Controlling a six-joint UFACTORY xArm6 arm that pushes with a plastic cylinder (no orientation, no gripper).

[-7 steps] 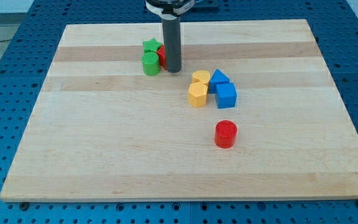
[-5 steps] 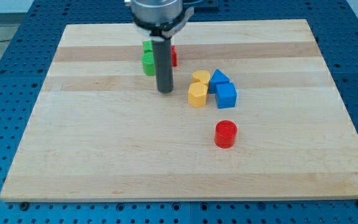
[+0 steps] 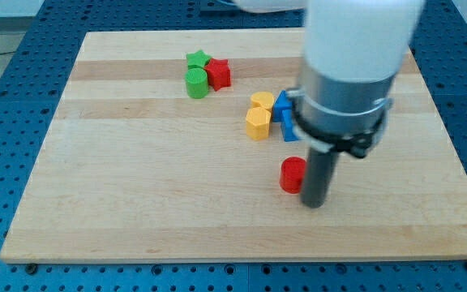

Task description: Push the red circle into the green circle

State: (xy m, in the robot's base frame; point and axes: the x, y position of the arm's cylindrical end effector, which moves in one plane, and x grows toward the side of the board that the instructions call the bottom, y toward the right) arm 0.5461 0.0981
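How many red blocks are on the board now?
2: the red circle right beside my tip, on its left, and a red star-like block near the top, touching the green circle. None seems hidden.

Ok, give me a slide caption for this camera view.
My tip sits just right of the red circle, with the green circle far toward the view's upper left.

The arm (image 3: pixel 355 36) was a thick white cylinder, smooth and unmarked, blurred in the picture. Below it sat a wide grey metal collar (image 3: pixel 340 101) with a darker band round its lower edge and a small dark lug sticking out on the view's right. From the collar hung a straight dark grey rod (image 3: pixel 319 174), round and plain, narrower than the collar, and it ended in my tip (image 3: pixel 314 203), blunt and flat
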